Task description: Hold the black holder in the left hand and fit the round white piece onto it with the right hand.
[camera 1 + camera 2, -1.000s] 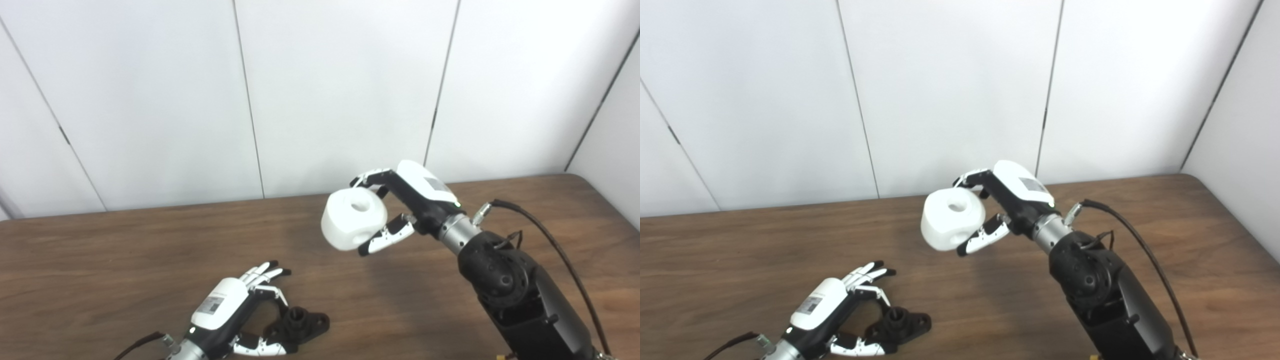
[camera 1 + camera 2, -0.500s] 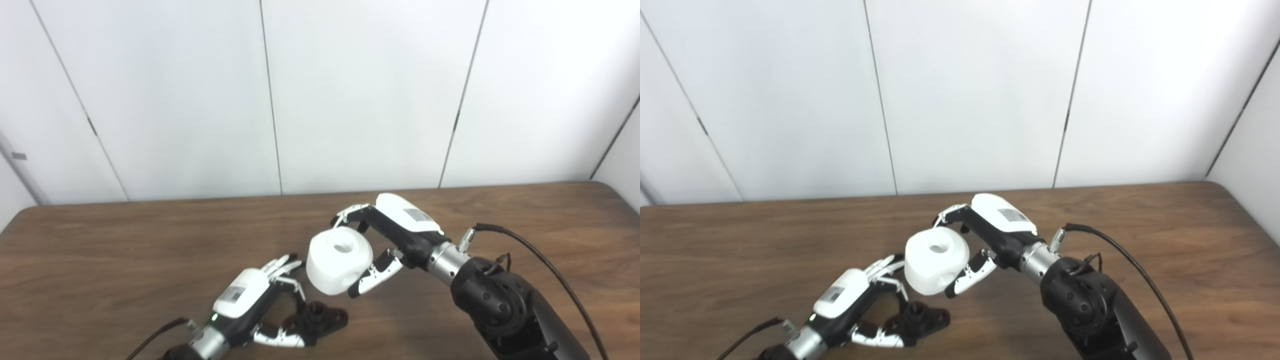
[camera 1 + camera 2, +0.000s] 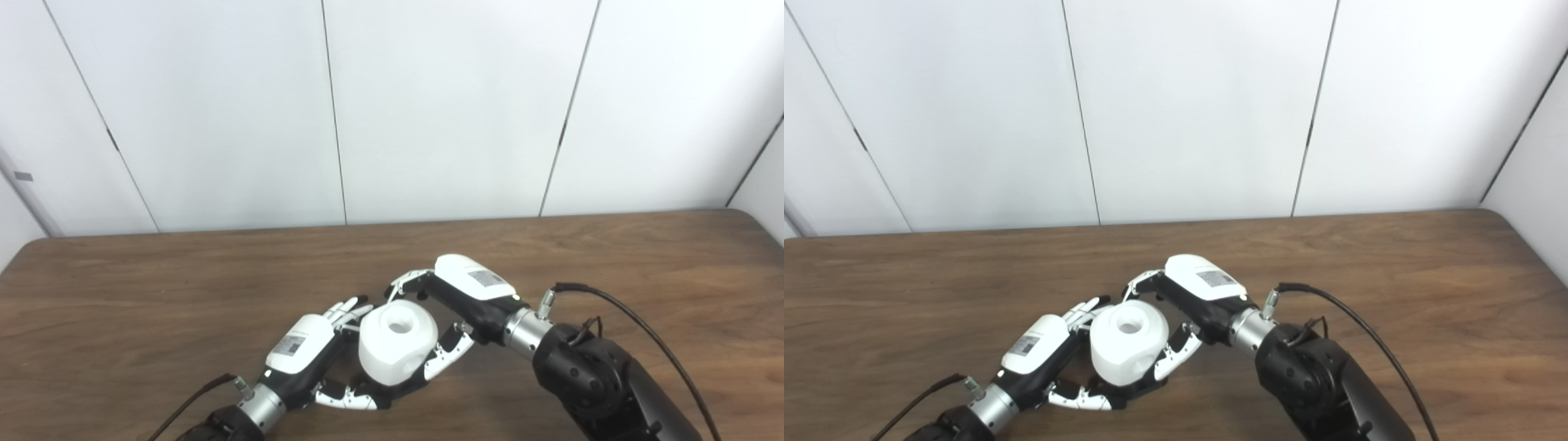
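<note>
My right hand (image 3: pixel 456 303) is shut on the round white piece (image 3: pixel 397 348), which has a hole in its top. The piece sits low, right over the black holder (image 3: pixel 401 390), of which only a dark edge shows beneath it. My left hand (image 3: pixel 312 355) lies on the wooden table (image 3: pixel 153 306) with its fingers and thumb curled around the holder's left side. The white piece hides most of the holder, so I cannot tell how far it sits on it. In the right eye view the piece (image 3: pixel 1128 349) shows between both hands.
A black cable (image 3: pixel 625 318) runs from the right forearm over the table's right part. White wall panels stand behind the table's far edge.
My right hand has lowered the white piece down and left onto the black holder. The left hand has stayed at the holder. The camera has shifted, most of it before half a second ago.
</note>
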